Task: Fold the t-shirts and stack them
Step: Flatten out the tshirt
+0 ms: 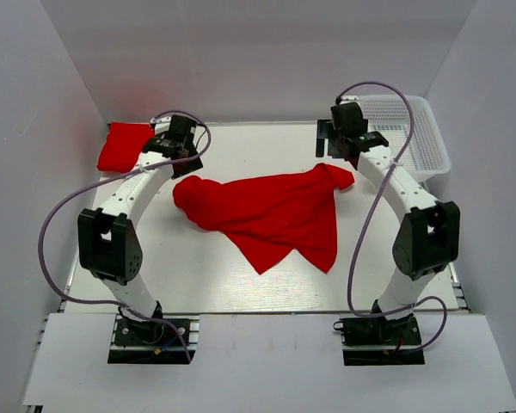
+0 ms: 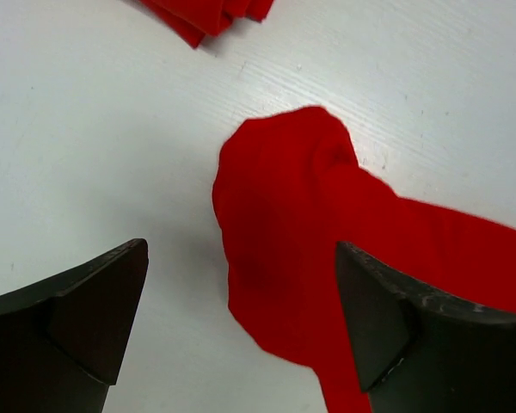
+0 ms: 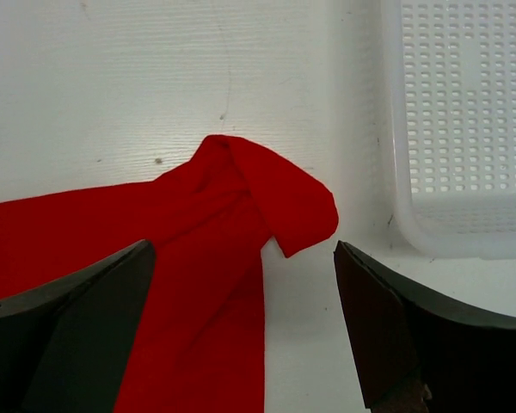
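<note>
Left of the basket, top view: crumpled t-shirt; folded t-shirt farthest from it.

Left wrist: left gripper gapes empty over one bunched end.

Right wrist: right gripper likewise, beside the basket.

Best pinch both ends, stretch flat.

2 plain bright red t-shirts are in view. 1 loose t-shirt lies unfolded and rumpled on the middle of the table, stretched left to right, with a bunched end at each side and 2 pointed flaps toward the near edge. 1 folded t-shirt rests at the far left corner.
</note>
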Robot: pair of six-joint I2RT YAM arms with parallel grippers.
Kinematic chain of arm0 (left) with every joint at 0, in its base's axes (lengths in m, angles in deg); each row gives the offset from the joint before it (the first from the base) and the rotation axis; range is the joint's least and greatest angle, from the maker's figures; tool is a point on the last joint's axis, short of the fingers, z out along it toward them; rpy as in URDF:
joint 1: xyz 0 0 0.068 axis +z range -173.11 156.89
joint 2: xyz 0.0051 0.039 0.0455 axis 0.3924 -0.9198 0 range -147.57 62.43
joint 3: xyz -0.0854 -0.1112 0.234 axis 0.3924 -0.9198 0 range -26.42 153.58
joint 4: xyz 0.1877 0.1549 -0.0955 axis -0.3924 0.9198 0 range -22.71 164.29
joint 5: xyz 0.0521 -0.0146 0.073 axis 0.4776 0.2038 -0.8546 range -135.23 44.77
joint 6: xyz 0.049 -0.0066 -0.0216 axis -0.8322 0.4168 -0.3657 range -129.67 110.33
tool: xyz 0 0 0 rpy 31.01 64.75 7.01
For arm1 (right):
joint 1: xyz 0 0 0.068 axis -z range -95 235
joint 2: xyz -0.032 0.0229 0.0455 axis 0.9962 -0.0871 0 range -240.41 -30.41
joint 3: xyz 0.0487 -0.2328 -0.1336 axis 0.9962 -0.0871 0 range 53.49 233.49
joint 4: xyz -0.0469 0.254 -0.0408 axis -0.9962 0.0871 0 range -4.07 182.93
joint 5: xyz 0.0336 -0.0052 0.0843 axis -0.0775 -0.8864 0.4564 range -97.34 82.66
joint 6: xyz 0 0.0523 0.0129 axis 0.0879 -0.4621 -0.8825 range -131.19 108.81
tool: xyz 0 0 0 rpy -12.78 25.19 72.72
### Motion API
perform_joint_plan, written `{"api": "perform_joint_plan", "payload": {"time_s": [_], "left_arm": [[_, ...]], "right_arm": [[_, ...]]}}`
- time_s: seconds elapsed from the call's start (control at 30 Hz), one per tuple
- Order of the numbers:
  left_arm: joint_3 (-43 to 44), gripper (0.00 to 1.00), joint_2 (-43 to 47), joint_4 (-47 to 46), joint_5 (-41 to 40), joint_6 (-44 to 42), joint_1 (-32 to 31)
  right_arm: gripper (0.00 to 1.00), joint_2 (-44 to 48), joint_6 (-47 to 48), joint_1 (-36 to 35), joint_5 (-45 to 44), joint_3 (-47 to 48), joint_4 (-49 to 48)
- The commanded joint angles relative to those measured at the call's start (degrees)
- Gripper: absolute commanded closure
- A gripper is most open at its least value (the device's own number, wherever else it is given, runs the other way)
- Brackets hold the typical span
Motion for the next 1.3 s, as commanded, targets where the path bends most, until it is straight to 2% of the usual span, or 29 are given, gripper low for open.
{"api": "perform_joint_plan", "payload": {"time_s": [0.0, 0.1, 0.27, 0.47, 0.53, 0.73, 0.87, 0.97, 1.1, 1.27], "left_arm": [[-4.08, 0.01, 6.35, -1.72, 4.59, -3.49, -0.79], [-10.31, 0.01, 11.1, -4.88, 10.2, -6.22, -1.32], [-20.77, 0.01, 16.64, -8.23, 21.19, -8.95, -2.37], [-28.52, 0.01, 18.83, -5.78, 20.42, -7.2, -2.91], [-31.4, 0.01, 20.93, -6.99, 21.29, -7.19, -3.43], [-38.45, 0.01, 24.11, -14.2, 24.27, -7.72, -3.43], [-39.33, 0.04, 20.87, -21.04, 27.09, -7.19, -2.91], [-39.33, 0.07, 17.98, -23.7, 28.15, -7.89, -2.29], [-37.66, 0.14, 14.11, -23.7, 21.4, -9.03, -1.68], [-37.66, 0.18, 10.23, -27.03, 20.69, -9.04, -1.68]], "right_arm": [[0.1, 6.3, 1.27, -0.51, 4.76, -2.69, 2.79], [0.1, 11.83, 0.22, -0.42, 10.21, -10.41, 3.58], [0.1, 23.34, -3.2, -0.6, 12.67, -25.2, 3.93], [0.1, 35.37, -5.06, -1.12, 19.51, -42.16, 3.15], [0.1, 36.45, -5.67, -1.38, 21.11, -46.9, 2.61], [0.1, 41.28, -8.92, -1.91, 22.0, -54.39, 2.71], [0.1, 41.99, -9.54, -2.36, 24.37, -56.41, 2.09], [0.17, 40.94, -9.54, -2.97, 24.63, -56.94, 1.3], [0.2, 38.74, -10.76, -3.93, 24.46, -56.77, 0.16], [0.2, 37.25, -12.0, -4.64, 22.88, -57.12, -1.16]]}}
